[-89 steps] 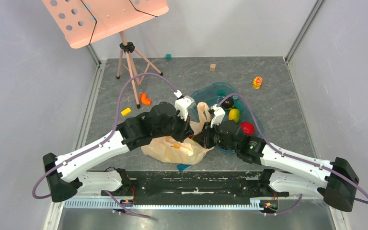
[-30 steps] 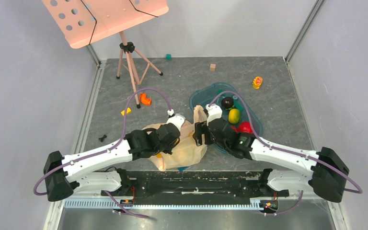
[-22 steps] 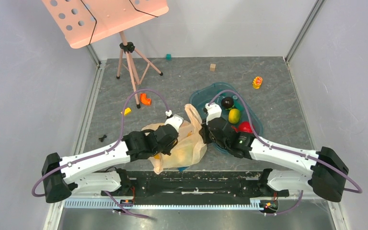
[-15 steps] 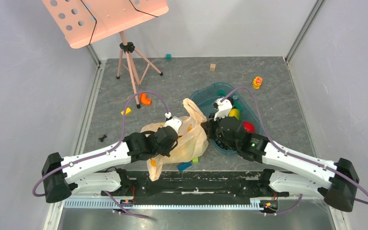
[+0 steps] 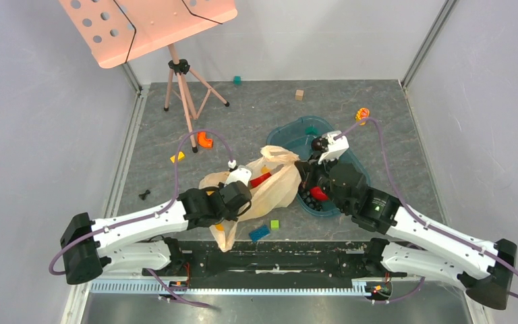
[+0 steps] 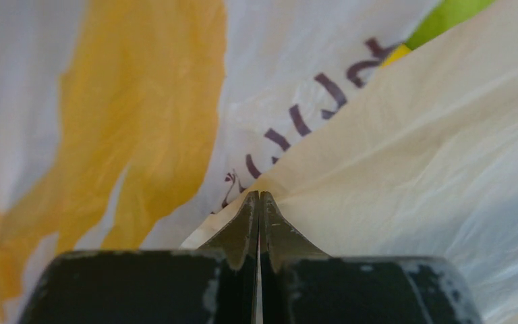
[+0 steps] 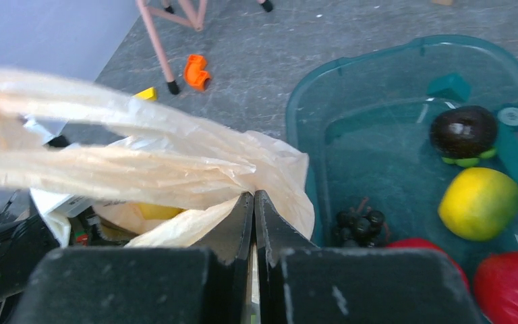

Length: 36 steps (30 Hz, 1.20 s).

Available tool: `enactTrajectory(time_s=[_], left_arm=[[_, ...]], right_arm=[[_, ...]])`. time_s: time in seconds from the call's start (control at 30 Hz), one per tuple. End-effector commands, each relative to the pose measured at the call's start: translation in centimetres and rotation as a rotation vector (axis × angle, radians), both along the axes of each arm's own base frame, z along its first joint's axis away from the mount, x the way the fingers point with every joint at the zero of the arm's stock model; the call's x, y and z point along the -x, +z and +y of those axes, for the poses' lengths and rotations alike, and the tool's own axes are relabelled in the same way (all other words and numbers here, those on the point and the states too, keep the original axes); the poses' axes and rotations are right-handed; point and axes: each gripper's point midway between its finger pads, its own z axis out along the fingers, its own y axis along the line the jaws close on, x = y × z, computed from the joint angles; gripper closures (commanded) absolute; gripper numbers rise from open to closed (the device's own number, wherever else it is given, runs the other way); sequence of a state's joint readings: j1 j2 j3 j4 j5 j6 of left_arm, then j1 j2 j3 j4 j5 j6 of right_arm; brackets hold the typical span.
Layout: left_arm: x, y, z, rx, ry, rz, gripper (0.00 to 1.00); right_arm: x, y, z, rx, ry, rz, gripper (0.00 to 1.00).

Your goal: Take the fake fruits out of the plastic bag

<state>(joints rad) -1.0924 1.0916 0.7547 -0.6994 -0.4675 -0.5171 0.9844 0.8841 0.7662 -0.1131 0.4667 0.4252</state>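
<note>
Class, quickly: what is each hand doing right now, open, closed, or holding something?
Left hand: closed, pinching the plastic bag.
Right hand: closed, pinching the plastic bag too.

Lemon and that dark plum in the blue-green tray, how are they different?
The lemon is bright yellow-green; the plum is almost black. The plum shows green bits at its base; the lemon shows none. Both are round, shiny, and lie in the teal tray.

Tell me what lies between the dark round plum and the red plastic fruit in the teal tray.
A round yellow-green plastic lemon lies between the plum and the red fruit, shown in the right wrist view.
</note>
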Motion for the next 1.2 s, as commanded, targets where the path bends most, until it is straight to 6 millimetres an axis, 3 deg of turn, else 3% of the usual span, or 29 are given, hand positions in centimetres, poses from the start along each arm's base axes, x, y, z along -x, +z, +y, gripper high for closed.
enactTrajectory(time_s=[0.0,0.1,0.2,0.3,0.4,0.47,0.57,0.67,0.83,0.9,1.07,1.17], left_arm=[[-0.3,0.4,0.9,0.030,0.080,-0.028,0.98],[-0.4,1.0,1.5,0.045,0.098,-0.048,0.97],[-0.4,2.0,1.5,0.090,0.102,-0.072,0.95],[-0.5,2.7,0.9,0.147,0.093,-0.089,0.98],[-0.5,3.0,0.2,0.183,0.083,-0.091,0.98],[-0.6,3.0,-0.1,0.195,0.079,-0.089,0.98],[-0.7,3.3,-0.6,0.220,0.077,-0.095,0.98],[-0.8,3.6,-1.0,0.245,0.076,-0.103,0.98],[-1.1,3.8,-1.2,0.253,0.087,-0.109,0.98],[-1.2,3.9,-1.2,0.256,0.094,-0.110,0.98],[-1.3,4.1,-1.6,0.264,0.096,-0.112,0.98],[-1.4,4.3,-1.7,0.279,0.097,-0.118,0.98]], right_arm=[[-0.7,1.1,-3.7,0.004,-0.162,-0.035,1.00],[-0.8,1.1,-5.0,0.026,-0.208,-0.033,1.00],[-0.3,1.4,-4.2,0.049,-0.139,-0.046,0.99],[1.2,2.2,-0.8,0.067,0.094,-0.089,0.82],[3.4,3.5,2.0,0.061,0.310,-0.121,0.49],[5.0,4.6,3.4,0.029,0.429,-0.141,0.39],[7.6,6.2,5.2,-0.018,0.603,-0.159,0.35],[9.3,7.4,6.3,-0.055,0.697,-0.164,0.38],[11.2,8.7,7.9,-0.087,0.781,-0.165,0.69],[11.7,8.9,8.4,-0.087,0.786,-0.168,0.72],[12.5,9.9,8.8,-0.087,0.792,-0.182,0.68],[14.1,9.3,10.2,-0.063,0.861,-0.173,0.79]])
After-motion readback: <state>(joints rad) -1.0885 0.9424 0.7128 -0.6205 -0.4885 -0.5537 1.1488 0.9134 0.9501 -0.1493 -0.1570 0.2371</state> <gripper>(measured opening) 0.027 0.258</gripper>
